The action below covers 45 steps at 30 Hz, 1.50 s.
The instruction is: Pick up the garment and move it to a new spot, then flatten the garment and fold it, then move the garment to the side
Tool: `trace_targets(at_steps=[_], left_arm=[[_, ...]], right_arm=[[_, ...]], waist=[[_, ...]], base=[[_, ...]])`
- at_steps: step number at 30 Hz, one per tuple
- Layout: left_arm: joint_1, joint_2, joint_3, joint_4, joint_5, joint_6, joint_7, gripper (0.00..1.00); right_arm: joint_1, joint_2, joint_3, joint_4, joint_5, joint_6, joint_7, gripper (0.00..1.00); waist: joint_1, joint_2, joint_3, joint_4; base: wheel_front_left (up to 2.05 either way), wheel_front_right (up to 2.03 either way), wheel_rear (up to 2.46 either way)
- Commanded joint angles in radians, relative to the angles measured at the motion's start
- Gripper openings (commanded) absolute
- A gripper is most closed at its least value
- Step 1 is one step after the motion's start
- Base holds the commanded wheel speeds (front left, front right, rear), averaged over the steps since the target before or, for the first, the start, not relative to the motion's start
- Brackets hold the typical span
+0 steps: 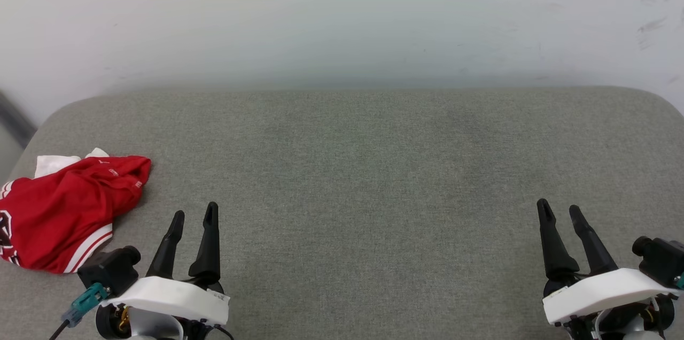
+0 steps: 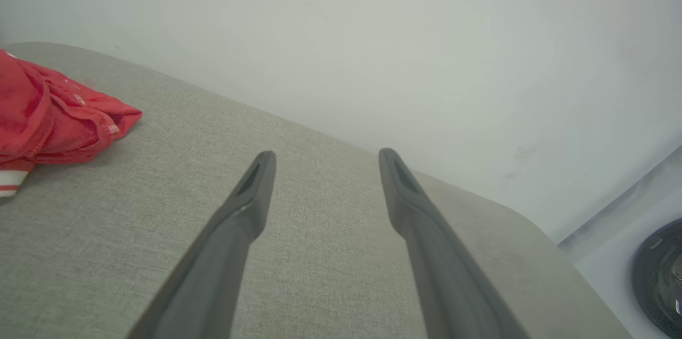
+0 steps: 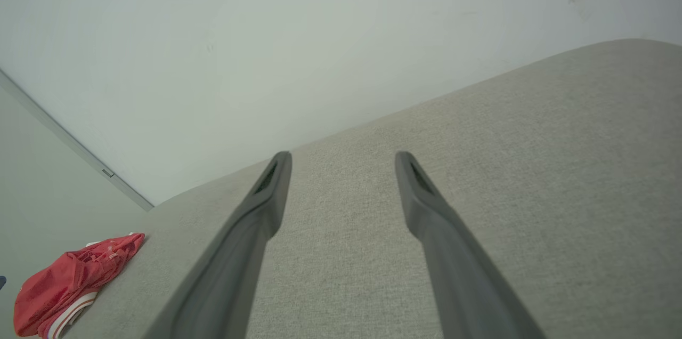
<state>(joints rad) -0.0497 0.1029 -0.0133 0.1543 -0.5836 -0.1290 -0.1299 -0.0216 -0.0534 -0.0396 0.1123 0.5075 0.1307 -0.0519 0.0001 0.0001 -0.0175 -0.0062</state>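
Garment, a bright red thin jersey with white sleeves and striped trim, lies crumpled at the left edge of the grey fabric-covered pad in the head view, just left of the left gripper. The middle is open up to the rounded far edge by the white wall. Left gripper and right gripper stand spread, holding nothing. Left wrist view: jaws wide apart over fabric, garment at upper left. Right wrist view: jaws parted, garment well apart at lower left.

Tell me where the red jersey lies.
In the head view the garment lies crumpled at the left edge of the grey cushion, left of the left gripper.
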Motion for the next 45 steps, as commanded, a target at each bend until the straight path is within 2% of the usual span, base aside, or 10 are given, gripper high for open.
trace_targets(at_steps=[1,20,45], left_arm=[[-0.008,0.009,-0.003,-0.007,0.034,0.003,-0.01,1.0],[-0.027,0.041,-0.031,0.026,0.243,0.017,-0.058,1.0],[-0.048,0.053,-0.041,0.067,0.432,0.023,-0.108,1.0]], right_arm=[[-0.004,0.002,0.0,-0.016,-0.034,0.0,-0.004,1.0],[0.003,0.003,-0.01,-0.034,-0.238,0.0,-0.012,1.0],[-0.007,0.004,-0.032,-0.023,-0.395,0.0,-0.065,1.0]], waist=[[0.0,-0.0001,0.0,0.0],[0.0,-0.0001,-0.012,0.008],[0.0,-0.0001,-0.009,0.007]], base=[[0.0,0.0,0.0],[0.0,0.0,0.0],[0.0,0.0,0.0]])
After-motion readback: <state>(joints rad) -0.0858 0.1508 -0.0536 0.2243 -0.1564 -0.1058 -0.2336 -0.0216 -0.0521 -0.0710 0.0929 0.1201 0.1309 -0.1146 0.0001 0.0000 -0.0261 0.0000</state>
